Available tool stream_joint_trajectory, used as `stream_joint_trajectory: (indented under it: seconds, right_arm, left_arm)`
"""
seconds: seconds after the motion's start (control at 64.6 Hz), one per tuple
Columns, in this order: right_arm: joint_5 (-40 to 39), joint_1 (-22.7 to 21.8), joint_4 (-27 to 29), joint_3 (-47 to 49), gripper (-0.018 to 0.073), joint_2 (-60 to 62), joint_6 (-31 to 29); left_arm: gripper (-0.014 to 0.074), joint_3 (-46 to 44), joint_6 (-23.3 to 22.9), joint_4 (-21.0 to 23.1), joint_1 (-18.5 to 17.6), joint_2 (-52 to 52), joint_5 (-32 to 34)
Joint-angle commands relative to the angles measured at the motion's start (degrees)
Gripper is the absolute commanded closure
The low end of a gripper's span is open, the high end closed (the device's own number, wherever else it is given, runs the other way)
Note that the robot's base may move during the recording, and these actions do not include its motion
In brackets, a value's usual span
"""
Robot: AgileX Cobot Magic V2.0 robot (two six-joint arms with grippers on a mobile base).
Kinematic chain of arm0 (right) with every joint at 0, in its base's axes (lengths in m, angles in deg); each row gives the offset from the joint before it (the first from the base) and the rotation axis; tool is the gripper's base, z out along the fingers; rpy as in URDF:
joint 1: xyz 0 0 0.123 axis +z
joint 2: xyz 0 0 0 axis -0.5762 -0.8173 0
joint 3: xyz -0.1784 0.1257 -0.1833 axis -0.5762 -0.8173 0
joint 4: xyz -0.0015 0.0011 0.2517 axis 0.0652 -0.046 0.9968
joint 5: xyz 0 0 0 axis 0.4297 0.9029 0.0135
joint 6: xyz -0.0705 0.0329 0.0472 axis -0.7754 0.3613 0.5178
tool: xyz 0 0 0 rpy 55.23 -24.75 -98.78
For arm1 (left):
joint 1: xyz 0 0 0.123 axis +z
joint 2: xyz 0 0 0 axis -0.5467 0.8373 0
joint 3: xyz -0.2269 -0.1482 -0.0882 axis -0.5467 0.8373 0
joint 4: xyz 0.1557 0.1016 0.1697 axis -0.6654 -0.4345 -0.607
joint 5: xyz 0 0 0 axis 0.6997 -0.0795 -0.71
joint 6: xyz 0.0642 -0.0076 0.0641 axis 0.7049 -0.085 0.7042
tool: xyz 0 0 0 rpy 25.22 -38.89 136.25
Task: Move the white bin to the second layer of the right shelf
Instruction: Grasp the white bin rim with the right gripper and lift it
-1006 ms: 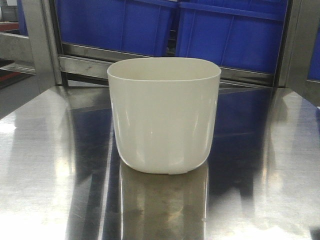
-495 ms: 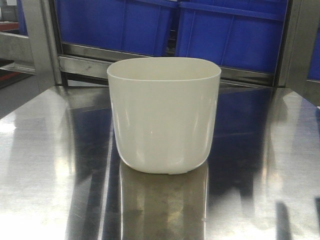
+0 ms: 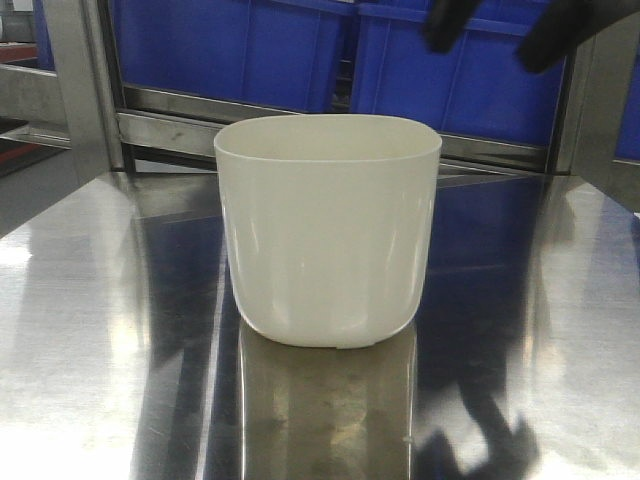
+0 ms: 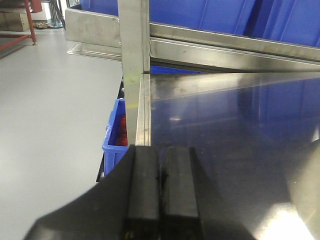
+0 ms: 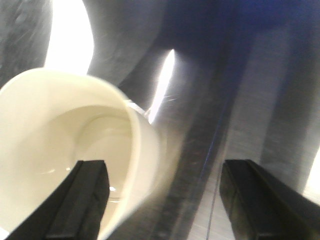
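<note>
The white bin (image 3: 328, 230) stands upright in the middle of the mirror-like steel tabletop (image 3: 90, 320), its rounded-square mouth empty. My right gripper (image 3: 495, 30) hangs open above and behind the bin's right side, seen as two blurred black fingers. In the right wrist view the right gripper (image 5: 165, 167) straddles the rim of the bin (image 5: 60, 140), one finger (image 5: 87, 195) over the mouth and the other outside, over the table. My left gripper (image 4: 161, 152) is shut on nothing, at the table's left edge. The right shelf second layer is out of view.
Blue crates (image 3: 230, 50) sit on a steel rack rail (image 3: 170, 105) right behind the table. A steel post (image 4: 134, 55) rises at the table's left corner. A small blue crate (image 4: 114, 140) stands on the grey floor beside it.
The right gripper's open fingers have come into the top right of the front view, and their dark reflection has spread over the tabletop at bottom right. The bin has not moved.
</note>
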Motion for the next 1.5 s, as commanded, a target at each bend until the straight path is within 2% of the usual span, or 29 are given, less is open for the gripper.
stream_joint_trajectory:
  seconds: [0.0, 0.124, 0.433, 0.526, 0.635, 0.789, 0.836, 1.006, 1.207, 1.362, 1.486]
  right_arm:
    - [-1.93, 2.19, 0.53, 3.63, -0.0014, -1.75, -0.17]
    - [-1.93, 3.47, 0.53, 4.72, -0.0014, -5.83, -0.17]
    - [-1.48, 3.47, 0.53, 5.21, -0.0014, -14.09, -0.17]
    - [-1.48, 3.47, 0.53, 5.21, 0.0011, -15.53, -0.17]
    - [-1.98, 3.47, 0.26, 5.21, 0.0141, -16.01, -0.17]
    - [-3.88, 3.51, -1.65, 5.72, 0.0524, -14.75, -0.17]
    - [-5.08, 3.51, -3.32, 5.72, 0.0482, -13.25, -0.17]
    - [-6.65, 3.45, -7.21, 5.66, 0.0507, -7.5, -0.17]
    - [-9.54, 2.04, -8.29, 2.99, 0.0507, 2.11, -0.17]
    - [-16.1, -1.95, -8.29, -5.96, 0.0507, 12.75, -0.17]
    - [-20.79, -6.92, -8.1, -15.0, 0.0507, 22.06, -0.17]
  left_arm:
    - [0.0512, 1.56, -0.42, 0.0, -0.38, -0.83, 5.24]
    - [0.0512, 1.56, -0.42, 0.0, -0.38, -0.83, 5.24]
    - [0.0512, 1.56, -0.42, 0.0, -0.38, -0.83, 5.24]
    - [0.0512, 1.56, -0.42, 0.0, -0.38, -0.83, 5.24]
    - [0.0512, 1.56, -0.42, 0.0, -0.38, -0.83, 5.24]
    - [0.0512, 1.56, -0.42, 0.0, -0.38, -0.83, 5.24]
    - [0.0512, 1.56, -0.42, 0.0, -0.38, -0.83, 5.24]
    - [0.0512, 1.56, -0.42, 0.0, -0.38, -0.83, 5.24]
    - [0.0512, 1.56, -0.42, 0.0, -0.38, -0.83, 5.24]
    - [0.0512, 1.56, -0.42, 0.0, -0.38, -0.83, 5.24]
    - [0.0512, 1.56, -0.42, 0.0, -0.38, -0.83, 5.24]
